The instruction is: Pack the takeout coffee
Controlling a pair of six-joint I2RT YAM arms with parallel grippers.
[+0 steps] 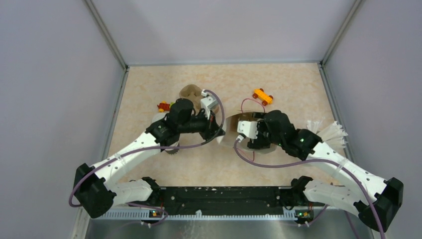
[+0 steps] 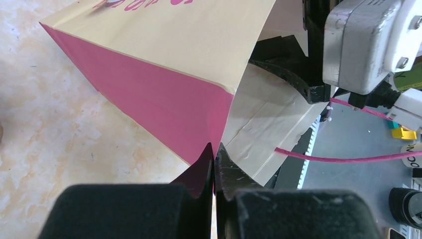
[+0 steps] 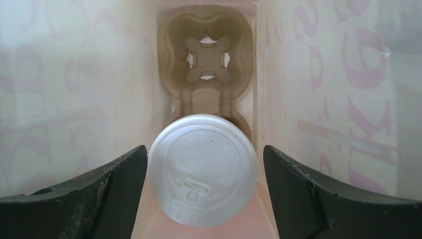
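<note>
In the right wrist view the takeout coffee [image 3: 203, 167], a white cup with a round white lid, stands upright in the near pocket of a brown cardboard carrier [image 3: 206, 59] inside a paper bag [image 3: 74, 99]. My right gripper [image 3: 205, 184] is open inside the bag, one finger on each side of the lid, with a small gap on the right. My left gripper [image 2: 214, 154] is shut on the edge of the pink and cream bag [image 2: 164, 59]. From above the bag [image 1: 230, 133] lies between both wrists, and the coffee is hidden.
An orange toy car [image 1: 262, 96] sits behind the bag. A second brown carrier [image 1: 190, 92] and a small red and yellow toy [image 1: 164, 105] lie behind the left arm. A white cup with white sticks [image 1: 328, 132] stands at the right.
</note>
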